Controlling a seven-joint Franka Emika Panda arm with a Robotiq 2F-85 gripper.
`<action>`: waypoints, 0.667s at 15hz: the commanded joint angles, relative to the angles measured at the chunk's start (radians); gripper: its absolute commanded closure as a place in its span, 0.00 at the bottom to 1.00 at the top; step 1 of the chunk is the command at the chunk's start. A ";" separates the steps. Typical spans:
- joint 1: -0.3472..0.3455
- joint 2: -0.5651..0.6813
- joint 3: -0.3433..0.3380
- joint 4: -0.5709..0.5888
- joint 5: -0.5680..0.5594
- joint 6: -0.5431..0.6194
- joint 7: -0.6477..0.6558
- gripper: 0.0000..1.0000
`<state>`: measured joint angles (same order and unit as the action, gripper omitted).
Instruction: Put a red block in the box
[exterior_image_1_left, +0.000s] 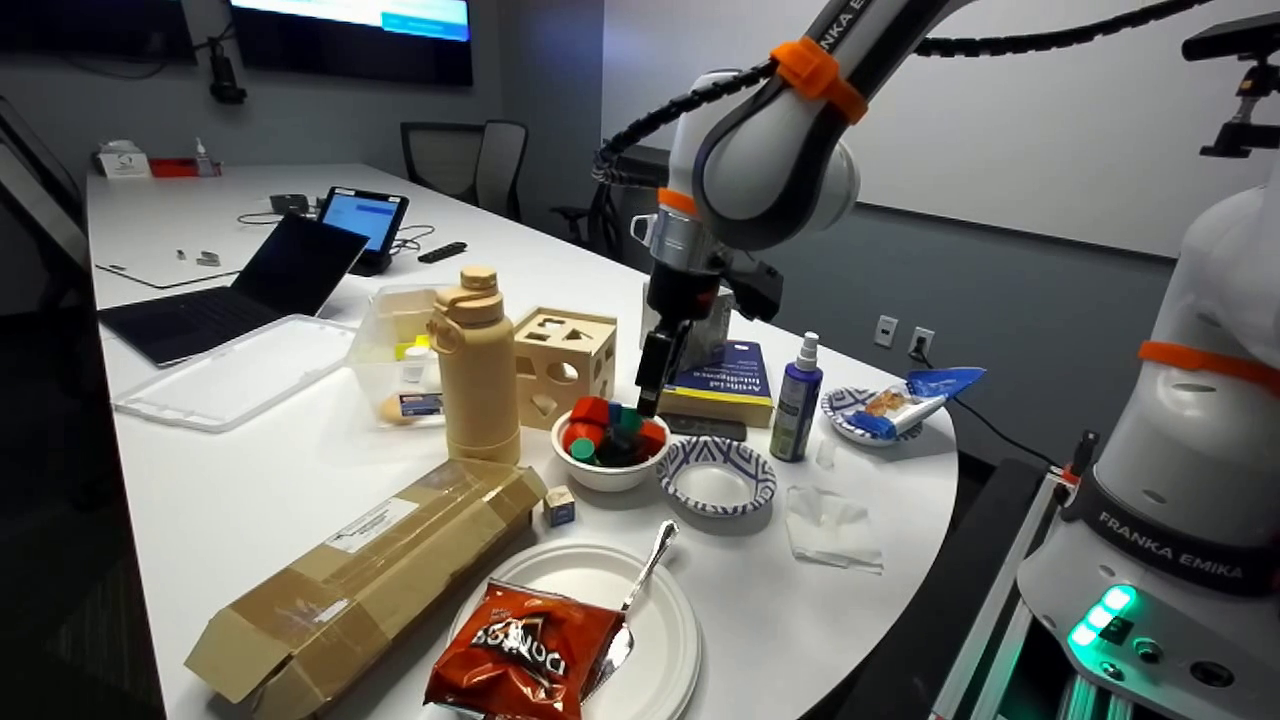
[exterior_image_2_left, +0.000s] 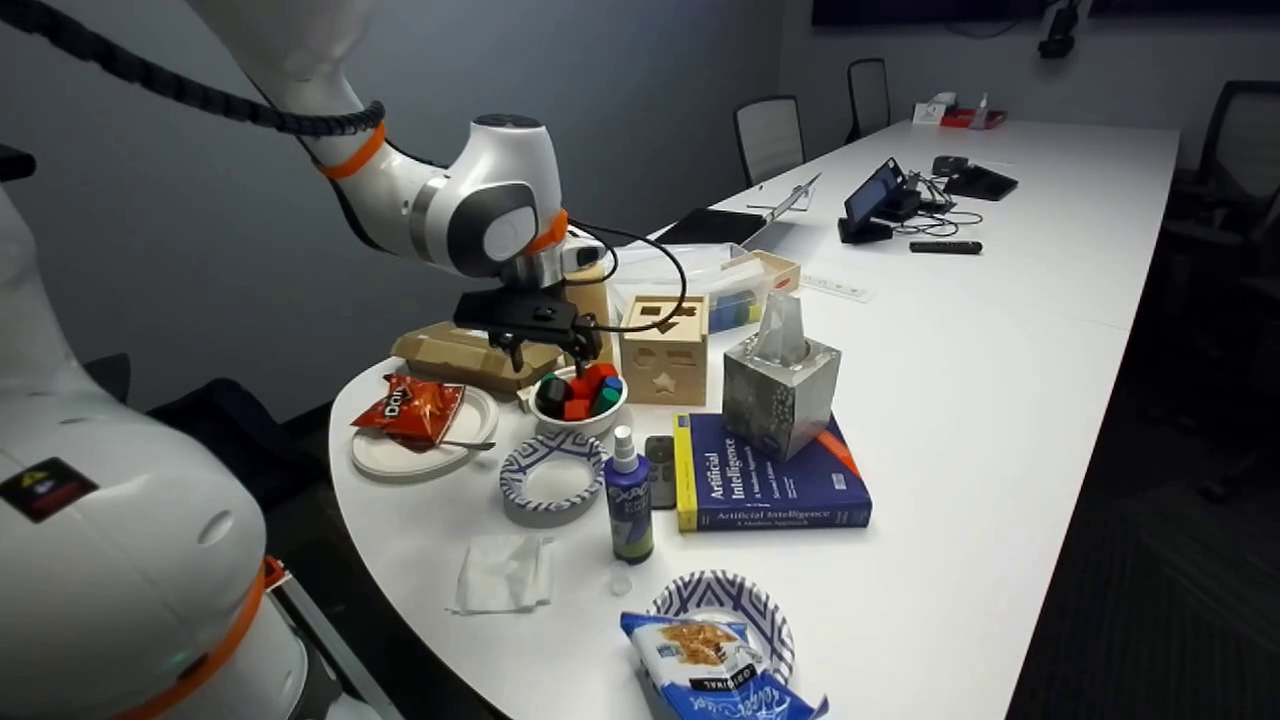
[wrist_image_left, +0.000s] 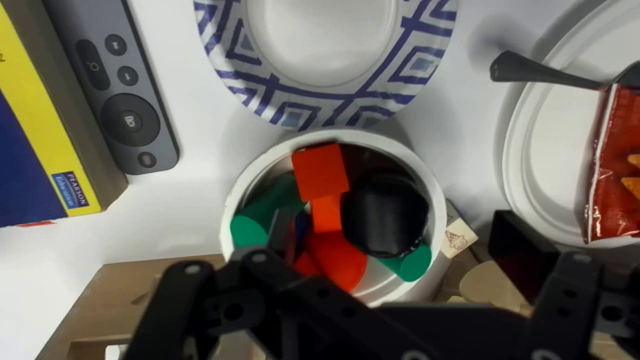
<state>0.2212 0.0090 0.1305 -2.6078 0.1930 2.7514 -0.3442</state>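
Several red blocks lie in a white bowl with green, blue and black pieces. A square-faced red block (wrist_image_left: 320, 172) is on top in the wrist view; red pieces also show in both exterior views (exterior_image_1_left: 590, 412) (exterior_image_2_left: 576, 409). The bowl (wrist_image_left: 240, 187) stands beside the pale wooden box (exterior_image_1_left: 562, 372), which has shape cut-outs in its faces and also shows in an exterior view (exterior_image_2_left: 665, 365). The box's edge (wrist_image_left: 130, 285) shows at the lower left in the wrist view. My gripper (wrist_image_left: 400, 242) is open and empty above the bowl (exterior_image_2_left: 548, 358), its fingers wide apart.
A tan bottle (exterior_image_1_left: 482, 390) and a clear bin (exterior_image_1_left: 385, 345) stand near the box. A patterned bowl (exterior_image_1_left: 717, 478), a remote (wrist_image_left: 117, 85), a book (exterior_image_2_left: 770, 480) with a tissue box (exterior_image_2_left: 775, 400), a spray bottle (exterior_image_2_left: 630, 505) and a long carton (exterior_image_1_left: 370, 580) surround the white bowl.
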 joint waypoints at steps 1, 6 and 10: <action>-0.023 0.025 0.027 -0.001 0.055 0.023 -0.087 0.00; -0.052 0.060 0.041 0.004 0.090 0.035 -0.164 0.00; -0.075 0.101 0.067 0.019 0.135 0.047 -0.223 0.00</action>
<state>0.1741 0.0748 0.1639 -2.6058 0.2742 2.7723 -0.4997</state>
